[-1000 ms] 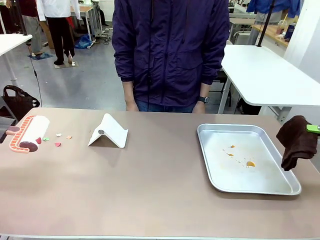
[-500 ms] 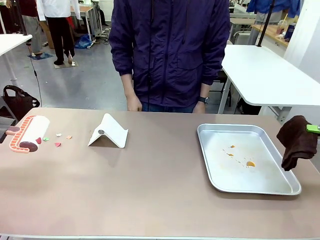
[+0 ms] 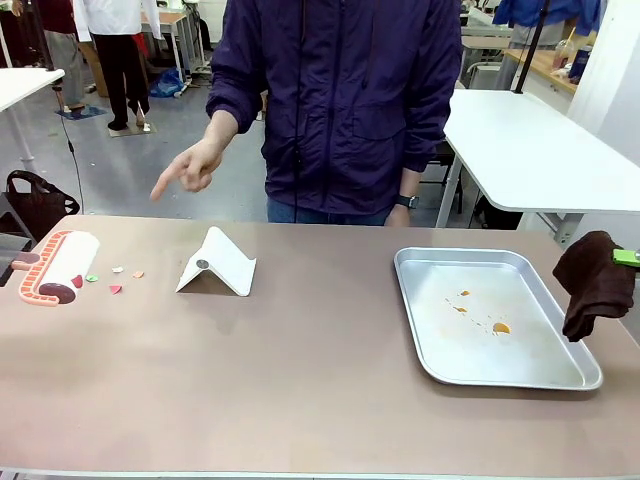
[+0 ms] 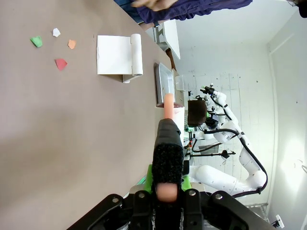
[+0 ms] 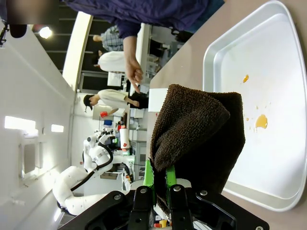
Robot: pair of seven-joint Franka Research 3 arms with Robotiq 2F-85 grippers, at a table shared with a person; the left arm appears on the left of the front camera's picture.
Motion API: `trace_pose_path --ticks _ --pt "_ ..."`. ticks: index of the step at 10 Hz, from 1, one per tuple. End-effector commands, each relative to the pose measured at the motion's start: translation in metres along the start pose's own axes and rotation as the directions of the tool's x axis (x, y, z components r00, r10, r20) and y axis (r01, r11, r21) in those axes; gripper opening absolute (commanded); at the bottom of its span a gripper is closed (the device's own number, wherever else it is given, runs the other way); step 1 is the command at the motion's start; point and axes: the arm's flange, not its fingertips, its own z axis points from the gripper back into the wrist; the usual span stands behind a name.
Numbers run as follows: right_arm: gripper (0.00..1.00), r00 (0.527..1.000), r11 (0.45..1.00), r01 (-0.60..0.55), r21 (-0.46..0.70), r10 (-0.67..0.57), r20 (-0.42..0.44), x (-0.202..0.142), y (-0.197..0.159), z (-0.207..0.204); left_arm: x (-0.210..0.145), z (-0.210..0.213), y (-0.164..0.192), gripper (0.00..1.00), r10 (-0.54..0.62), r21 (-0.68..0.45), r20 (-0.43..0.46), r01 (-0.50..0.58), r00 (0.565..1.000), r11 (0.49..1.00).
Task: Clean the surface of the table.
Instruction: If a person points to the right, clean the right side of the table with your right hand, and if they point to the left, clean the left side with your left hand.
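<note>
Matte taupe table, coloured scraps far left

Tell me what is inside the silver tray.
A few orange smears and small drips lie on the tray's floor. In the right wrist view the brown cloth hides one part of it.

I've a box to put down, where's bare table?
Bare: the middle between the white stand and the tray, and the whole near strip of the table. Crowded: far left, with lint roller and paper scraps; brown cloth hangs beside the tray.
</note>
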Motion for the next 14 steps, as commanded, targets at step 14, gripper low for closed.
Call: trace_pose_path --ticks 14 --pt "0.00 1.000 1.000 -0.009 0.008 0.009 0.002 -0.001 0.005 0.002 0.039 0.006 0.028 0.22 0.097 0.308 0.335 -0.206 0.937 0.929"
